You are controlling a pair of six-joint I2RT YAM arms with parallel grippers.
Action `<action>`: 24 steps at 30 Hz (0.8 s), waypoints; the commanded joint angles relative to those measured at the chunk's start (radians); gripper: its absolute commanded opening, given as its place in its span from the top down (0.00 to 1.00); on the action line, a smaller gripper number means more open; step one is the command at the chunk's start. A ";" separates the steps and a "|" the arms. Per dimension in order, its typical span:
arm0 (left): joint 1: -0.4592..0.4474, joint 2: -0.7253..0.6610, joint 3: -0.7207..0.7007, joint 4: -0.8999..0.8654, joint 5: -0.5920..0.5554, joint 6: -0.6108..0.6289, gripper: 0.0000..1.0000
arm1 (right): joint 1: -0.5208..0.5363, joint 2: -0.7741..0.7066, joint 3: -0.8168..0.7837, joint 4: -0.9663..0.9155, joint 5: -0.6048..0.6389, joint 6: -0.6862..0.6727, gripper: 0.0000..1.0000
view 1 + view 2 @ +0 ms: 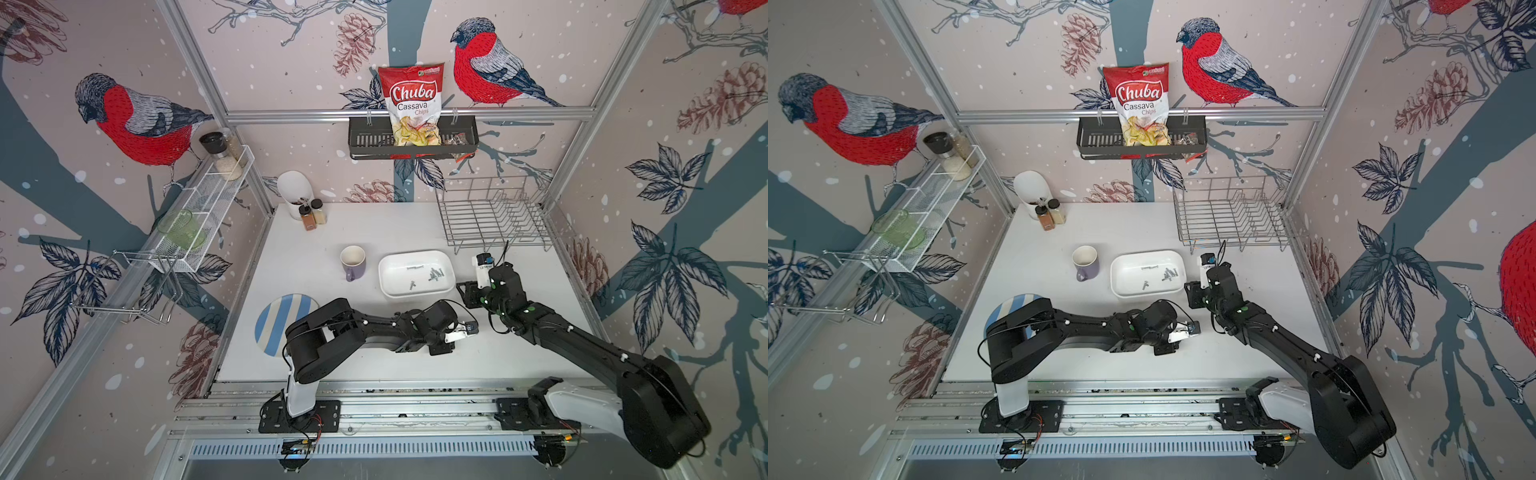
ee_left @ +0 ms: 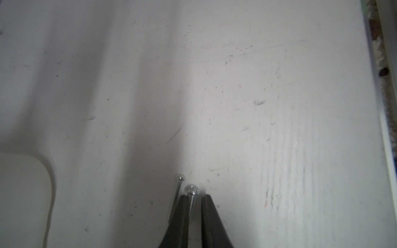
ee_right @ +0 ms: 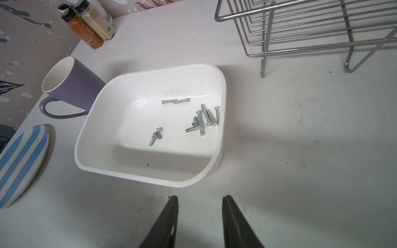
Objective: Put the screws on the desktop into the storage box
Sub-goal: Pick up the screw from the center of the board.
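Screws (image 3: 206, 115), slim, silver, round-headed: one between barely parted left fingers (image 2: 178, 225), right fingers (image 3: 165, 223) apart, empty.

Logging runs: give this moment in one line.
left gripper: narrow around small silver screw on white desktop, grip unclear | right gripper: open | white plastic storage box: screws inside

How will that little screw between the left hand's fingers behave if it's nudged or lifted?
The screw looks like stiff, shiny metal: it likely won't bend but might slip from the left hand. Thin and round-shafted, lying flat on the smooth desktop, it could easily roll when pushed. It's probably very light.
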 commanded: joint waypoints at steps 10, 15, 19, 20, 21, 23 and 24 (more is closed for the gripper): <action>0.001 0.031 0.049 -0.132 0.001 -0.032 0.82 | -0.004 -0.012 -0.001 0.018 -0.004 0.012 0.62; 0.002 0.036 0.058 -0.150 -0.001 -0.032 0.93 | -0.004 -0.016 -0.003 0.017 -0.001 0.012 0.61; 0.002 0.024 0.047 -0.148 -0.001 -0.024 0.99 | -0.004 -0.024 -0.006 0.017 0.001 0.013 0.61; 0.002 0.024 0.046 -0.149 -0.001 -0.023 1.00 | -0.006 -0.025 -0.007 0.018 0.001 0.012 0.61; 0.002 0.025 0.044 -0.150 -0.005 -0.020 1.00 | -0.006 -0.027 -0.008 0.018 0.001 0.013 0.61; 0.002 0.025 0.047 -0.151 -0.005 -0.021 1.00 | -0.008 -0.029 -0.009 0.020 -0.001 0.014 0.61; 0.002 0.024 0.047 -0.151 -0.004 -0.022 1.00 | -0.008 -0.028 -0.011 0.020 -0.002 0.015 0.61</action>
